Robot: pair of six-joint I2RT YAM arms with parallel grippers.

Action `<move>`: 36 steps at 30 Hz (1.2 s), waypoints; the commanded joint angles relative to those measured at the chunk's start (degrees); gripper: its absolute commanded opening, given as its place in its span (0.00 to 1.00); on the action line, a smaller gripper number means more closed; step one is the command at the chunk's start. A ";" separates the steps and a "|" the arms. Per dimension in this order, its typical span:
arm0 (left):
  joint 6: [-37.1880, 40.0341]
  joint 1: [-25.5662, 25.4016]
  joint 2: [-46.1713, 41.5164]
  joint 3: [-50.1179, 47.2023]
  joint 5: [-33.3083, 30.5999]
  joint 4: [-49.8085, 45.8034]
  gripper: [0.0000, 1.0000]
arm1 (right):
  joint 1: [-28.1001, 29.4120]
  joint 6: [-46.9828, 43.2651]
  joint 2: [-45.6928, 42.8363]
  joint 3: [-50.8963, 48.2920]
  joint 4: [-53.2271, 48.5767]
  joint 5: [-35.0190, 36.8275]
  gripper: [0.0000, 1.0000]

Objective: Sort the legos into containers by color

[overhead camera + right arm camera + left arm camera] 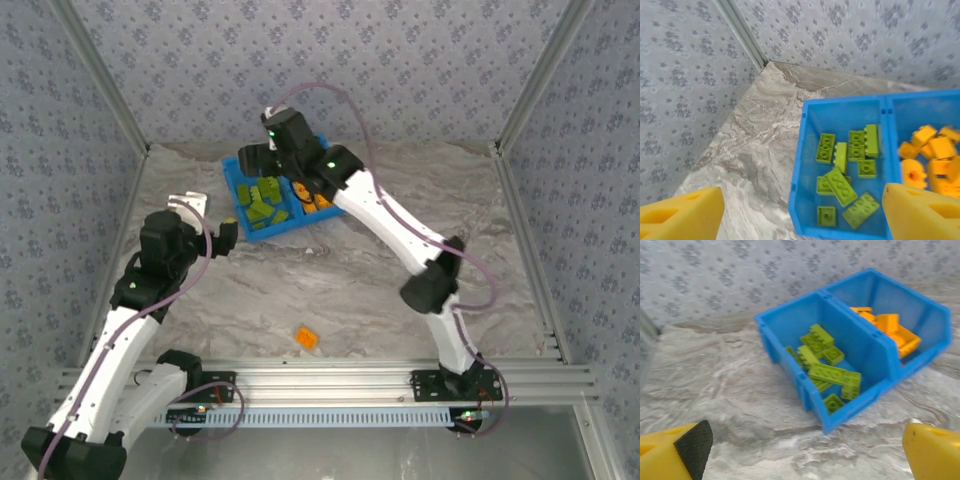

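One orange brick (306, 338) lies loose on the counter (250, 300), near the front edge between the arm bases and well apart from the blue bin (855, 407). It sits corner-on, like a diamond, and is too small to show a long axis. The bin is skewed to the counter's edges, its compartments side by side roughly left to right: green legos (827, 372) left, orange legos (895, 332) right. Both end effectors are spread and empty: the right end effector (802, 212) above the green side, the left end effector (805, 455) near the bin. I'd judge two risks: the small brick skidding out of a pinch, and a release near the thin divider (865, 340) dropping it among the green.
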 commanded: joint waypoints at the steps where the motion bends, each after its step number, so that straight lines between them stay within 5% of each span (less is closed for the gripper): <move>1: 1.94 -0.71 2.47 0.95 11.25 0.50 0.99 | 0.70 -6.87 -13.24 -16.40 4.00 4.45 0.90; 4: 0.61 -6.99 7.00 7.09 11.96 -7.12 0.99 | -0.15 -8.81 -27.64 -34.50 10.68 5.26 0.98; 10: -10.66 -25.11 10.83 7.29 9.26 -13.08 0.99 | -4.47 -6.05 -48.79 -55.85 7.14 7.40 1.00; 18: -22.86 -44.97 16.28 -0.72 0.03 -12.76 0.99 | -12.32 1.06 -59.59 -68.25 5.73 3.53 1.00; 23: -25.91 -48.40 24.81 -1.91 5.29 -10.93 0.99 | -14.29 1.24 -57.89 -67.88 5.80 1.08 1.00; 36: -31.96 -54.70 36.03 -0.78 -1.94 -10.77 0.99 | -14.55 2.85 -58.16 -69.74 6.32 0.95 1.00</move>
